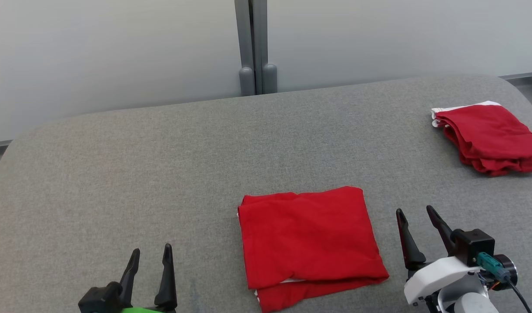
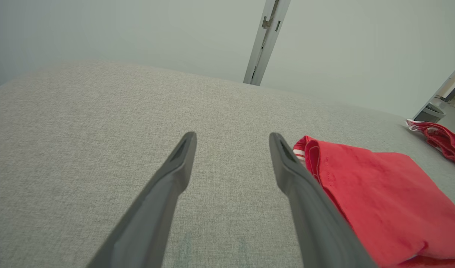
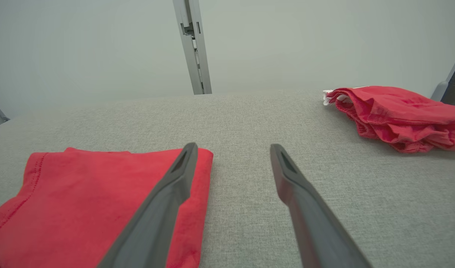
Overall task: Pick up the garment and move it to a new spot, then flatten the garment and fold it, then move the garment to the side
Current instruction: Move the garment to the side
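Both claws sit at the near edge of the head view, fingers pointing away from the robot. The left claw (image 1: 152,248) and the right claw (image 1: 414,209) each stand with fingers spread moderately wide, and neither holds anything. Both wrist views confirm this: grey cloth shows between the fingers of the left claw (image 2: 231,136) and of the right claw (image 3: 233,146).

The folded garment (image 1: 309,243) lies flat on the grey fabric-covered tabletop (image 1: 118,174), between the two claws and close to the near edge. It is a near-square red packet, turned slightly, with a lower layer showing along its near edge.

Governing relation: the right claw stands just beside the garment's right edge, whereas the left claw is well apart from its left edge. In the right wrist view the garment (image 3: 93,201) lies directly to the left of the fingers.

A second red garment (image 1: 487,137) lies folded in layers at the far right.

Assessment: folding appears complete and the move to the side remains. The right arm is the nearer one, and it must travel leftward to reach the garment.
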You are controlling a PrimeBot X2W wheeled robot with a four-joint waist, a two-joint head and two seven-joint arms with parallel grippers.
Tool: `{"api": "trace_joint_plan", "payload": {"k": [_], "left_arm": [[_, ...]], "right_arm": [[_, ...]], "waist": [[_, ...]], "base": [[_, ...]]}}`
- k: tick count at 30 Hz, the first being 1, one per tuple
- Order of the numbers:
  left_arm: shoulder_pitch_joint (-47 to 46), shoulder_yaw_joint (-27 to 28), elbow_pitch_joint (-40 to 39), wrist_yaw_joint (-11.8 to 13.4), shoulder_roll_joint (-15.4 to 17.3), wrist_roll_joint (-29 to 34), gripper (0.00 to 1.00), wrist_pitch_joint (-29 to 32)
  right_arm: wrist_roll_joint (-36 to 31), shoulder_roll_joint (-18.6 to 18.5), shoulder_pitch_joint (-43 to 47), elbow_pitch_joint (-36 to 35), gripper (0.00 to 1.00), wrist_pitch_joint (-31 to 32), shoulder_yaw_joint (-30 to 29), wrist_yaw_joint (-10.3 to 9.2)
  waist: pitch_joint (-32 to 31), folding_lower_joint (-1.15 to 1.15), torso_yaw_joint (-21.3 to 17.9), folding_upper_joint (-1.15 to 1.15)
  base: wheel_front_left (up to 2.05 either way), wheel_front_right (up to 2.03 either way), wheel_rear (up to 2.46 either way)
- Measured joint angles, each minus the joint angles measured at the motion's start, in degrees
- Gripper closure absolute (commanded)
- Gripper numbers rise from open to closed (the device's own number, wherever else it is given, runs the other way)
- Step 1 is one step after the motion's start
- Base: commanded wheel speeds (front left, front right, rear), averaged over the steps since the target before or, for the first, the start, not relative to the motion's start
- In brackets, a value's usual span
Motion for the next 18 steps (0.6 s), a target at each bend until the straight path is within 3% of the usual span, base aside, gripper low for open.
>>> {"api": "trace_joint_plan", "payload": {"k": [7, 12, 18], "left_arm": [[-0.3, -0.1, 0.3, -0.1, -0.1, 0.2, 0.0, 0.0], [-0.7, -0.2, 0.5, -0.3, -0.2, 0.2, 0.0, 0.0], [-1.1, -0.2, 0.5, -0.4, -0.3, 0.1, 0.0, 0.0]], "right_arm": [[-2.4, 0.0, -2.1, 2.5, 0.0, 1.2, 2.1, 0.01], [-5.6, 0.0, -5.3, 3.7, 0.0, 7.0, 2.7, 0.01], [-4.1, -0.4, -7.8, 6.4, 0.0, 15.7, 3.1, 0.01]], "waist": [[0.2, 0.0, 0.4, 0.0], [0.3, 0.0, 1.1, 0.0], [0.7, 0.0, 2.6, 0.0]], "base": [[0.0, 0.0, 0.0], [0.0, 0.0, 0.0], [0.0, 0.0, 0.0]]}}
